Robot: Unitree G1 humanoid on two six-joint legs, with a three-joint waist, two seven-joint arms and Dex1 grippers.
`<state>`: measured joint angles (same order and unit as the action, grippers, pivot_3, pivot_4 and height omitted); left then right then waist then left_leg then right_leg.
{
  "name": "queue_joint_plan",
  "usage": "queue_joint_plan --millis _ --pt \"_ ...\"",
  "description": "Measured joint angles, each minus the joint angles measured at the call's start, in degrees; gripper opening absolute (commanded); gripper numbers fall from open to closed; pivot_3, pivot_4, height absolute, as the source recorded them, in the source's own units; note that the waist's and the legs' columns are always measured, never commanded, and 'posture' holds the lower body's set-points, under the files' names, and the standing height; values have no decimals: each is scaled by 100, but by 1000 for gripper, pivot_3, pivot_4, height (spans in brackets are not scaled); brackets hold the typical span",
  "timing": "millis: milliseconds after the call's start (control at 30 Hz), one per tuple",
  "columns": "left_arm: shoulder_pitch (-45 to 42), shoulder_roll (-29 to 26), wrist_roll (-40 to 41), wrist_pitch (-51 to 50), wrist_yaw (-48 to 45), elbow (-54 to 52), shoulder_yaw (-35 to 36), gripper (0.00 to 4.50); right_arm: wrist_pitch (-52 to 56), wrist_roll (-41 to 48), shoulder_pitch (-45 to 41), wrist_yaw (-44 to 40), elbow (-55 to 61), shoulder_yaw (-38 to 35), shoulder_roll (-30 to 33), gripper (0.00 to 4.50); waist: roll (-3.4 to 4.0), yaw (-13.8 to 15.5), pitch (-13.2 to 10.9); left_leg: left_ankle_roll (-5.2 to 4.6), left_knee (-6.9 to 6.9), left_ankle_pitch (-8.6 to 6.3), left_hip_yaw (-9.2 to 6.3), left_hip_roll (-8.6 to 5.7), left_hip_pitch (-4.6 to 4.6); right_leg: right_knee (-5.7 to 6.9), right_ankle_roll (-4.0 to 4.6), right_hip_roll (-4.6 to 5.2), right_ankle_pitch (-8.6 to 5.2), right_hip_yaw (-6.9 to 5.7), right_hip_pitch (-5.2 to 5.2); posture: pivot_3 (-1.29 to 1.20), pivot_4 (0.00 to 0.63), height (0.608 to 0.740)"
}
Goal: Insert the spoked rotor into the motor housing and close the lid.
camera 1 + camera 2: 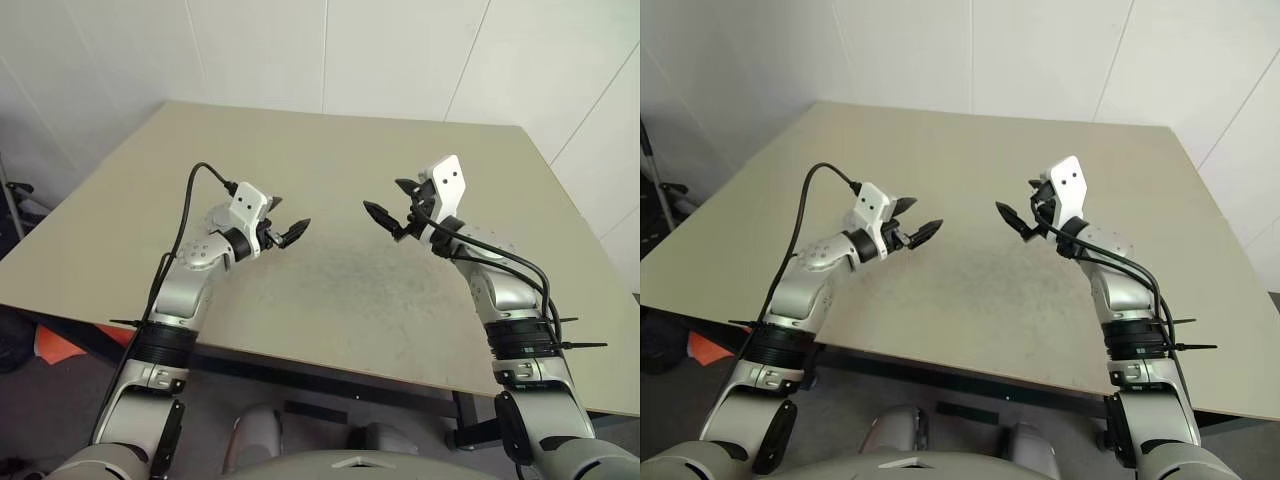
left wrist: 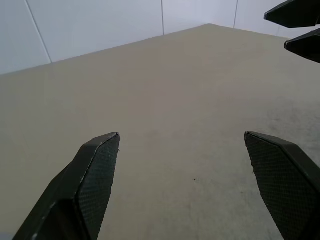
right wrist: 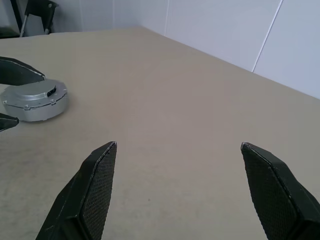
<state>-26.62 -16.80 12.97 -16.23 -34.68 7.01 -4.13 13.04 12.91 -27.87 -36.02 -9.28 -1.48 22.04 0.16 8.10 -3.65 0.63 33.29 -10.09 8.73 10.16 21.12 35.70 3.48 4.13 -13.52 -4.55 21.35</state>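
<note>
Clearly closing stage, judging by head view: left tool (image 1: 290,226) and right tool (image 1: 388,203) hover above tabletop (image 1: 330,290), both wide, holding nothing. Left wrist view: own fingers spread over bare tabletop, right tool's tips opposite. Right wrist view: motor housing (image 3: 35,100) sits on tabletop beside left tool's tips, lid apparently on, rotor unseen. Next, probably check lid seating.

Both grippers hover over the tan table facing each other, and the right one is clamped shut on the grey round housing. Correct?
Not quite. The right gripper is open and holds nothing; the right wrist view shows its fingers spread wide over bare table, with the grey round housing resting apart on the tabletop. The left gripper does face it over the table.
</note>
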Motion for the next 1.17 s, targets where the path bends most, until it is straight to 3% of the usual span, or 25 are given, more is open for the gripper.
queue_joint_plan --millis 1167 --pt "-136 115 -160 37 119 311 0 4240 -62 -147 -83 145 -218 -1 -51 4500 0 -97 0 -11 0 -6 0 -2 2 -4 0 0 0 0 0 0 0 740"
